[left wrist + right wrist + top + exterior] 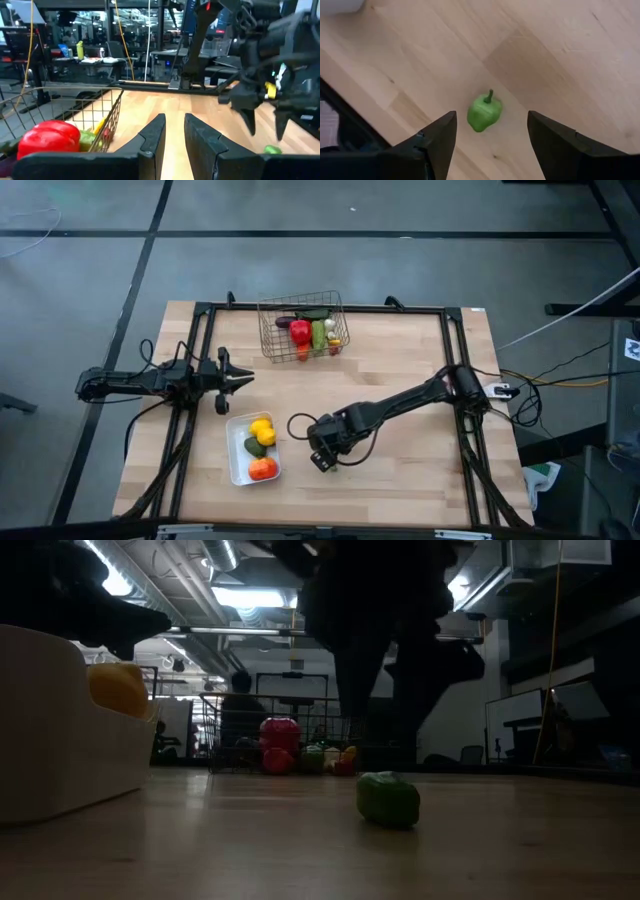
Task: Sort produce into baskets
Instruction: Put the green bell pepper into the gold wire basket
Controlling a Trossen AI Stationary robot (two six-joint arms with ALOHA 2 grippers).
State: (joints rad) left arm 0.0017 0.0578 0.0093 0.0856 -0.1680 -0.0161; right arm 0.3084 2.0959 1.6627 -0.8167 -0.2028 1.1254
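A small green pepper [484, 111] lies on the bare wood, stem up; the low view shows the pepper [388, 798] resting on its side. My right gripper [492, 145] hangs open above it, pointing steeply down, one finger on either side and touching nothing. The white tray [240, 467] at the near left holds two yellow lemons [262, 427], a green piece and an orange tomato [263, 469]. The wire basket [268, 340] at the far edge holds a red pepper [300, 331] and other produce. My left gripper [243, 380] waits level at the left, its fingers a narrow gap apart.
Black frame rails [452, 360] run along the table's left, right and far sides. Bare wood [400, 470] lies between the tray and the right rail. A black cable loop [297, 423] lies near the tray's far right corner.
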